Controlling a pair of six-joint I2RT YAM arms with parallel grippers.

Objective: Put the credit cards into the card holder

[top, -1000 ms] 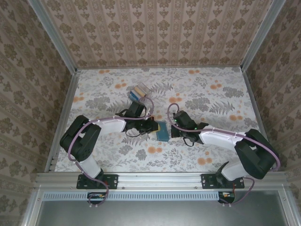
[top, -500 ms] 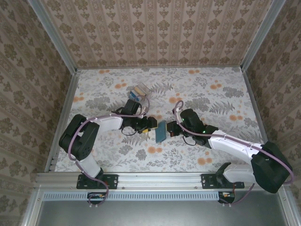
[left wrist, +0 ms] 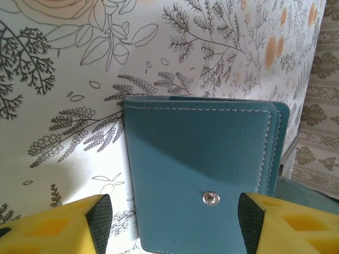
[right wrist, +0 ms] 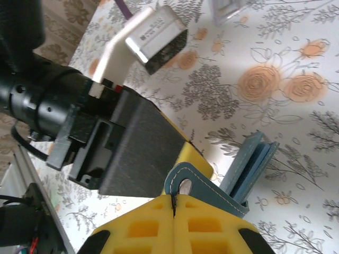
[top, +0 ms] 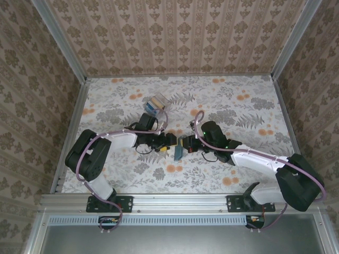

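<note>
The card holder (top: 178,151) is a dark teal wallet tilted up on its edge at mid table between both grippers. My right gripper (top: 186,143) is shut on its snap tab (right wrist: 207,186), the yellow fingers (right wrist: 153,227) pressed together. The wallet's body (right wrist: 253,161) hangs partly unfolded below the tab. My left gripper (top: 169,142) is open, its pads (left wrist: 99,216) standing either side of the wallet's face (left wrist: 201,153) with the metal snap (left wrist: 211,198). The credit cards (top: 155,102), blue, yellow and whitish, sit in a small clear box farther back.
The clear plastic box (right wrist: 228,10) lies behind the left arm. The floral tablecloth (top: 228,106) is bounded by metal rails (top: 74,132) and papered walls. The left gripper's dark body (right wrist: 132,143) is close in front of the right fingers.
The wallet lay flat; now the right gripper holds its tab and it stands tilted on edge. The left gripper has opened beside the wallet.
</note>
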